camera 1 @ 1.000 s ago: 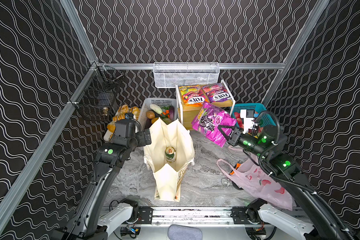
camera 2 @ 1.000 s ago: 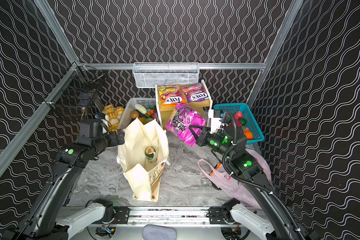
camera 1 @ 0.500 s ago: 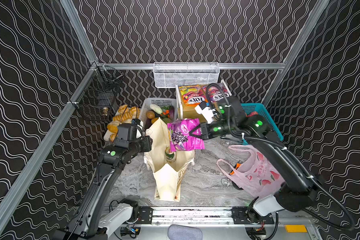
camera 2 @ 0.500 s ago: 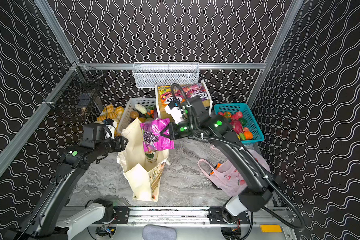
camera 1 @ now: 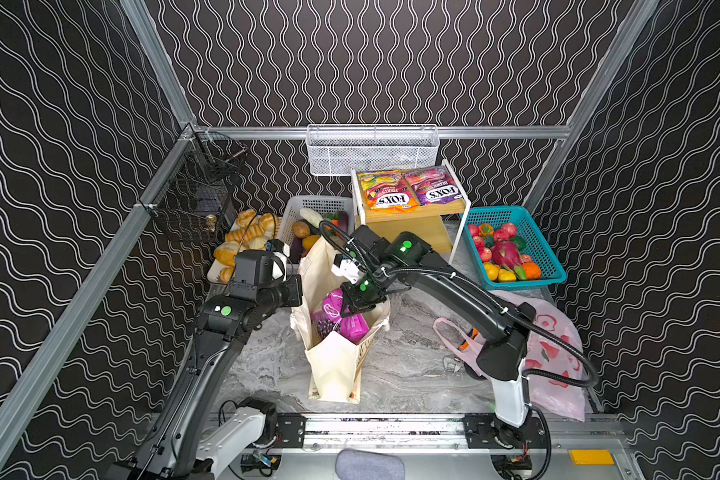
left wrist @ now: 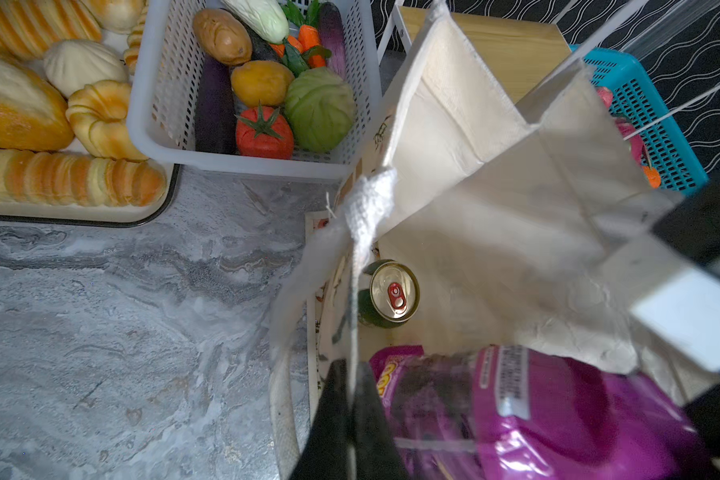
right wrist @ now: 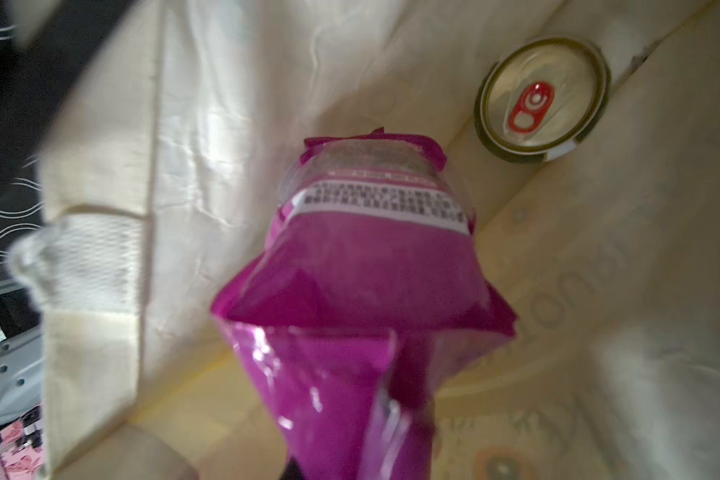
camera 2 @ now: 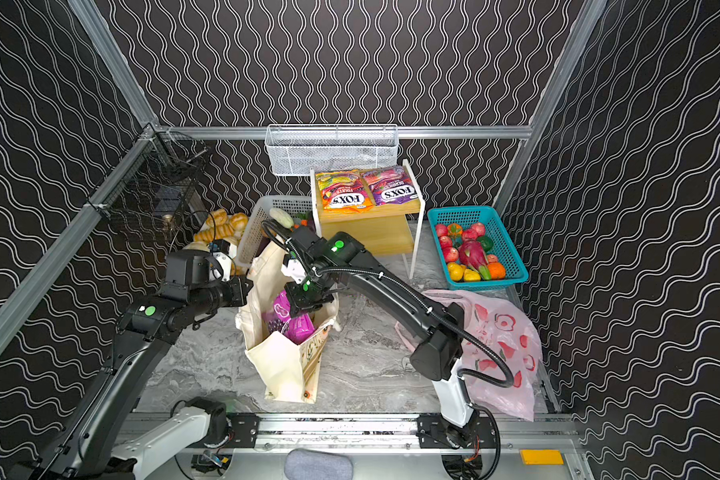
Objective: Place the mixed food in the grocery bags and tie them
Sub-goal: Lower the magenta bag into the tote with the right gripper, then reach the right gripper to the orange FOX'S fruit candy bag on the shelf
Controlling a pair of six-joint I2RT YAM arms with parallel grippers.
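Observation:
The cream canvas tote (camera 1: 337, 365) stands open in the middle of the table in both top views. My left gripper (left wrist: 352, 374) is shut on the tote's left rim, its black fingers pinching the fabric edge. My right gripper (camera 1: 356, 301) is shut on the top of the magenta foil pouch (camera 1: 341, 320), which hangs partly inside the tote's mouth. A small can (left wrist: 393, 293) with a gold lid stands upright on the tote's floor beside the pouch (right wrist: 371, 270). The pink plastic bag (camera 1: 553, 345) lies crumpled at the right, under the right arm.
Behind the tote stand a white basket (camera 1: 308, 203) of toy vegetables, a bread tray (left wrist: 100, 216) and a wooden shelf (camera 1: 408, 226) bearing two FOX'S bags (camera 1: 387, 193). A teal basket (camera 1: 541, 245) of toy fruit sits at the back right. An orange-handled tool (camera 1: 472, 332) lies by the pink bag.
My right arm swung the magenta pouch from the right over to the tote and lowered it into the mouth. My left gripper closed on the tote's rim.

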